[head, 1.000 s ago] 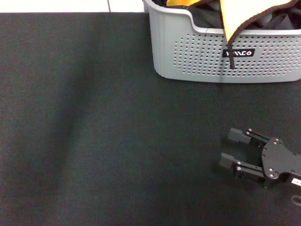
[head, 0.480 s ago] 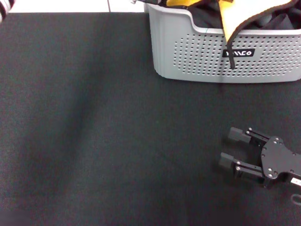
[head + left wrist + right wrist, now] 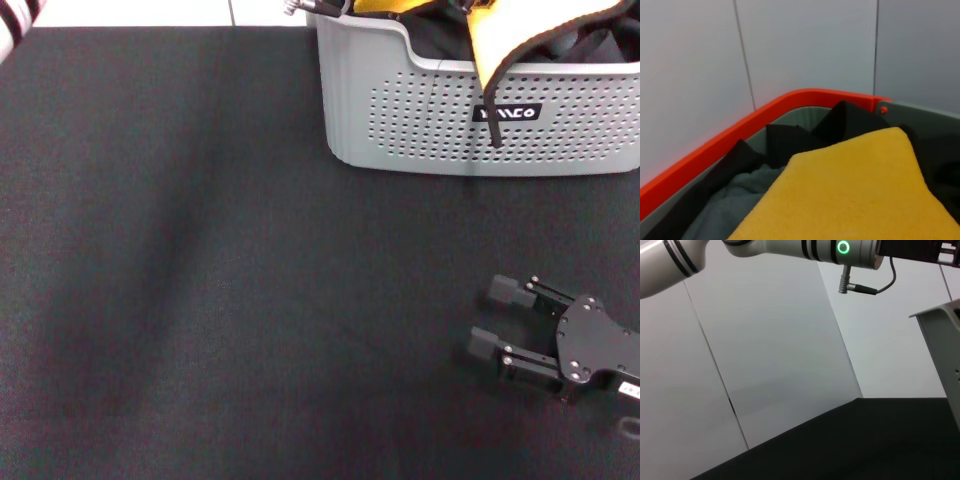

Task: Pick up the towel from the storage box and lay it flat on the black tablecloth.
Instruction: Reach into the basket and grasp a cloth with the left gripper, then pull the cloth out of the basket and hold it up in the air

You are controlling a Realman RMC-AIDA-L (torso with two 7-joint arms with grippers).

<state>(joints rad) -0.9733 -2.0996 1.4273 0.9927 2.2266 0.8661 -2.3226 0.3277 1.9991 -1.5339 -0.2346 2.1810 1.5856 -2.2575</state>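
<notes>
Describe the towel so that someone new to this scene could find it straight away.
Start at the light grey perforated plastic storage box standing at the far right of the large black tablecloth. The yellow-orange fleecy towel lies on top of its contents, one black-edged corner hanging over the front rim. Its bright colour sets it apart from the dark clothing beneath it.

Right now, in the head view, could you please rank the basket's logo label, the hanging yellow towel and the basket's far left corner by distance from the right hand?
1. Logo label, straight beyond the right hand.
2. Towel, draped over the basket rim above it.
3. Far left corner, farthest left.
</notes>
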